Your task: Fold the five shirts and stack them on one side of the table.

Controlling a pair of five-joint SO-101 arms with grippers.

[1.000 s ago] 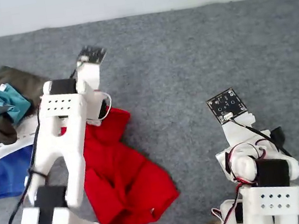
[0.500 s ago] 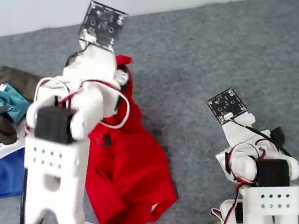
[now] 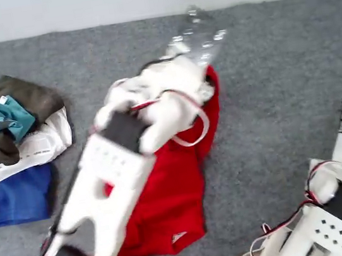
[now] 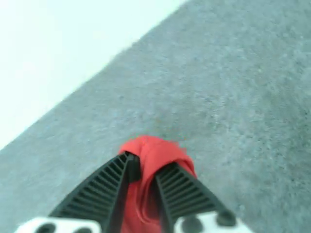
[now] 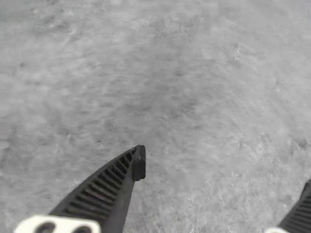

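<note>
From above, the red shirt point(image 3: 168, 198) lies stretched on the grey surface point(image 3: 267, 89), its long axis running from the near edge toward the far middle. Left wrist: the left gripper point(image 4: 146, 167) has its fingers clamped on the shirt's bunched end. Right wrist: the right gripper point(image 5: 223, 174) hangs above the surface, fingers spread wide.
</note>
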